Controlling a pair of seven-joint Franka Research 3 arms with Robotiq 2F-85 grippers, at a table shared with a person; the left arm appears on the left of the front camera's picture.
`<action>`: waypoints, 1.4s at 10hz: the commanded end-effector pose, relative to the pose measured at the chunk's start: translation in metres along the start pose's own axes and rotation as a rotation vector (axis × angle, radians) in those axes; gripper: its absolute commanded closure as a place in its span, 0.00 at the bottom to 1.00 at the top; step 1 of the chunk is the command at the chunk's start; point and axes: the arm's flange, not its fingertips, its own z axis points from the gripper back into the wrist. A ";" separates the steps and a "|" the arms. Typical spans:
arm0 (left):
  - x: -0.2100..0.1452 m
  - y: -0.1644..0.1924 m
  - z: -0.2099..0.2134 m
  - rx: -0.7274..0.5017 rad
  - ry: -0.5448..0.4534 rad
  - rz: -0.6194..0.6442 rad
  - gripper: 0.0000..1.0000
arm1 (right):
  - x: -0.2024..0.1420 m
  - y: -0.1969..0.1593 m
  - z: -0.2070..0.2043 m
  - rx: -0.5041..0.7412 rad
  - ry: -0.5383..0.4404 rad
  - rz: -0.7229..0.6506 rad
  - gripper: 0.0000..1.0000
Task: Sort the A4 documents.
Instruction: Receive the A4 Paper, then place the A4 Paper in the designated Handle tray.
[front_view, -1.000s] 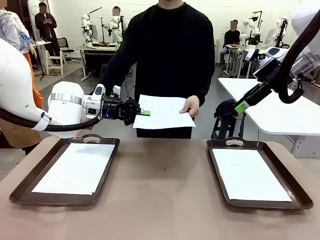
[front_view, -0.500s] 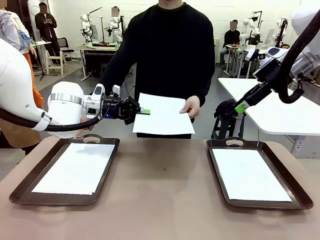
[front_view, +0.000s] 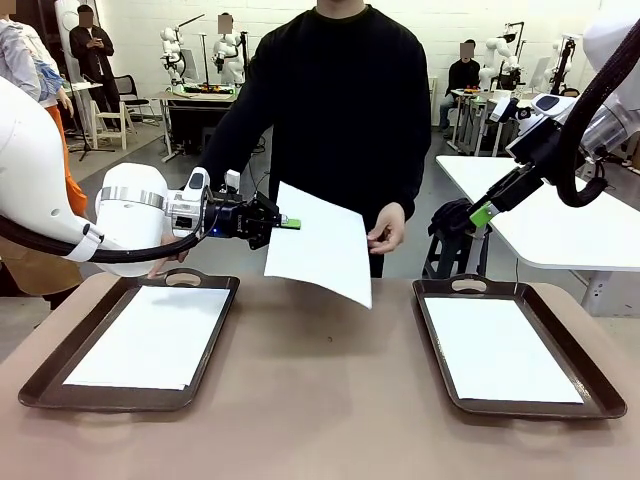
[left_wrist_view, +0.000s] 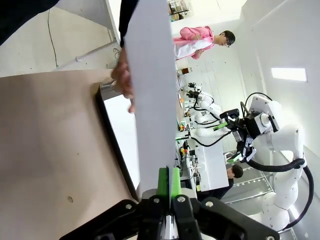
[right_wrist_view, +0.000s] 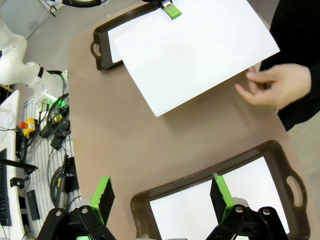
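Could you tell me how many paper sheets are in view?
3: one sheet pinched by the left gripper, one in the left tray, one in the right tray. Stacked sheets may hide beneath.

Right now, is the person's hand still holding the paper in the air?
Apart. In the right wrist view, bare table shows between the hand and the paper; the left gripper is shut on its far edge.

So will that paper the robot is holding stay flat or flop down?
Probably flop: the sheet hangs tilted from the left pincer, which pinches just one edge, its far corner drooping toward the table. It looks thin and light, so it may sway or slip.
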 end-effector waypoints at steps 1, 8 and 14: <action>0.000 0.000 0.000 0.005 0.005 -0.002 1.00 | 0.000 -0.001 -0.001 0.001 0.001 -0.001 0.00; 0.000 0.000 0.000 0.005 0.005 -0.002 1.00 | 0.000 -0.001 -0.001 0.001 0.001 -0.001 0.00; -0.005 -0.045 0.034 0.089 0.179 -0.021 0.99 | 0.000 -0.001 -0.001 0.001 0.001 -0.001 0.00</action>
